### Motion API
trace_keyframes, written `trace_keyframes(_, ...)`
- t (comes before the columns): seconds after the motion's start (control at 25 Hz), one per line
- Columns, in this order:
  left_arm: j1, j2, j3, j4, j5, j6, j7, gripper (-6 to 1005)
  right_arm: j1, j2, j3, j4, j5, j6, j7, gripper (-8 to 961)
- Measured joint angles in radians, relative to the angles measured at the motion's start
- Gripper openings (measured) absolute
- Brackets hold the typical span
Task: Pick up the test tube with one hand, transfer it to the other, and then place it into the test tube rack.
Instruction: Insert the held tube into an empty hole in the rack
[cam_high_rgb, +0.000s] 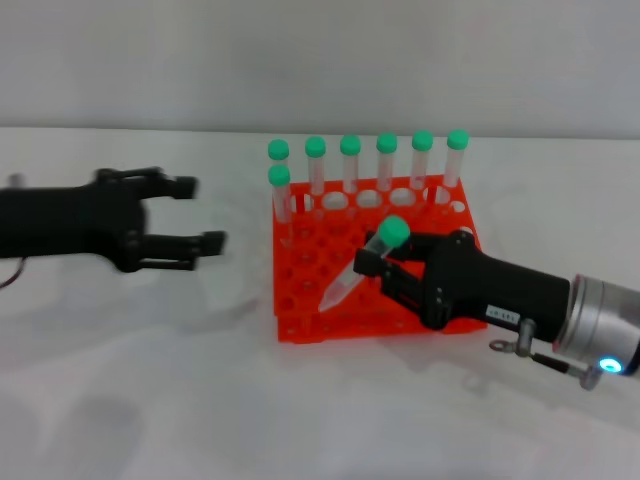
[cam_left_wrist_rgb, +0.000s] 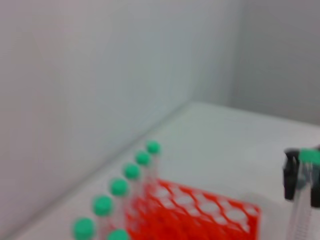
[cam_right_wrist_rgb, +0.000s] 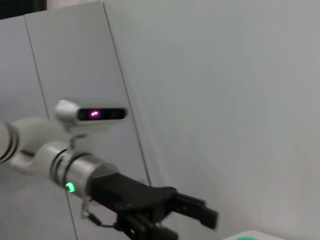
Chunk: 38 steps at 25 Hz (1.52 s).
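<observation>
My right gripper (cam_high_rgb: 372, 268), on the blue-ringed arm, is shut on the test tube (cam_high_rgb: 352, 278). It holds the tube tilted above the front part of the orange-red test tube rack (cam_high_rgb: 300, 305), green cap up and tip down. My left gripper (cam_high_rgb: 203, 214) is open and empty, hovering left of the rack and apart from it. The left wrist view shows the rack (cam_left_wrist_rgb: 210, 212) and the held tube (cam_left_wrist_rgb: 301, 205) at the edge. The right wrist view shows the green-ringed left gripper (cam_right_wrist_rgb: 192, 229), open.
Several green-capped tubes (cam_high_rgb: 350, 165) stand upright in the rack's back row, and one more (cam_high_rgb: 280, 190) stands in the second row at the left. They also show in the left wrist view (cam_left_wrist_rgb: 119, 189). The white table (cam_high_rgb: 150, 380) meets a wall behind.
</observation>
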Motion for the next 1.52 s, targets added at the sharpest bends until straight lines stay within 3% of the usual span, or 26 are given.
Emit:
trace_keyframes(0.2,0.245,-0.005,-0.001,0.030,-0.301,-0.004,0.034,884,0.048,-0.001,0.009,-0.001,0.000,0.052,-0.012,207)
trace_keyframes(0.4,0.476,-0.006,-0.002,0.214,-0.538,-0.053,0.170,884,0.110,-0.003,0.009,-0.001,0.000,0.129,-0.026,207)
trace_keyframes(0.68,0.663,-0.006,-0.005,0.483,-0.630,-0.099,0.386,884,0.163,-0.001,0.019,-0.005,-0.004,0.246,-0.076,208)
trace_keyframes(0.92,0.733,-0.009,-0.012,0.599,-0.642,-0.148,0.477,884,0.194,0.002,0.020,-0.013,-0.002,0.311,-0.101,208)
trace_keyframes(1.52,0.769,-0.011,-0.018,0.765,-0.657,-0.215,0.627,884,0.261,0.005,-0.059,-0.061,-0.001,0.517,-0.110,209)
